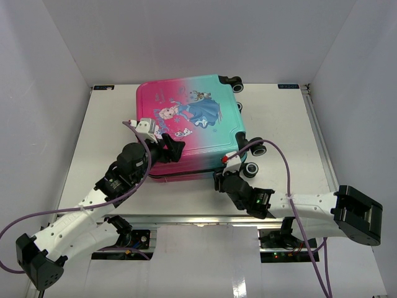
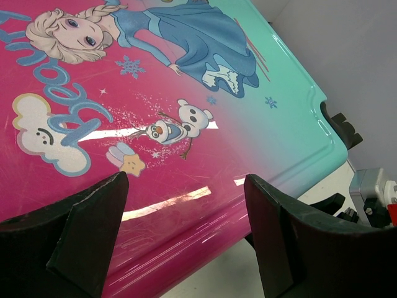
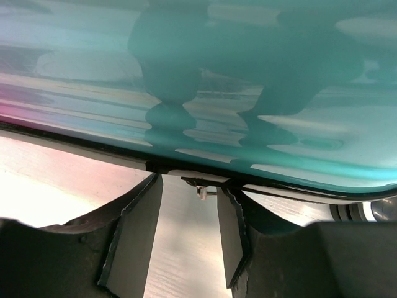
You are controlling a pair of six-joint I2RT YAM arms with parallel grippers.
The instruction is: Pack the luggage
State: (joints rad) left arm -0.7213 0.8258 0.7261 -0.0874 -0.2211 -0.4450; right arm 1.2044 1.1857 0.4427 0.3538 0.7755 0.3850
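Nearest, the right hand (image 3: 189,183) sits at the luggage's (image 1: 192,124) near seam. Its fingers are partly apart on either side of a small zip pull (image 3: 201,191), and they grip nothing. Beyond it, the left hand (image 2: 186,186) is spread wide and empty over the pink corner of the lid. The luggage lies flat and shut on the tabletop (image 1: 279,124), so the filling seems done. I judge that zipping is what remains, though how far the zip has run is hidden.

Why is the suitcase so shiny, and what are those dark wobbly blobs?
Left wrist view: white glare streaks cross the pink luggage. Right wrist view: its teal shell likely mirrors the right gripper as wavy dark shapes. Top view: sharp, evenly lit.
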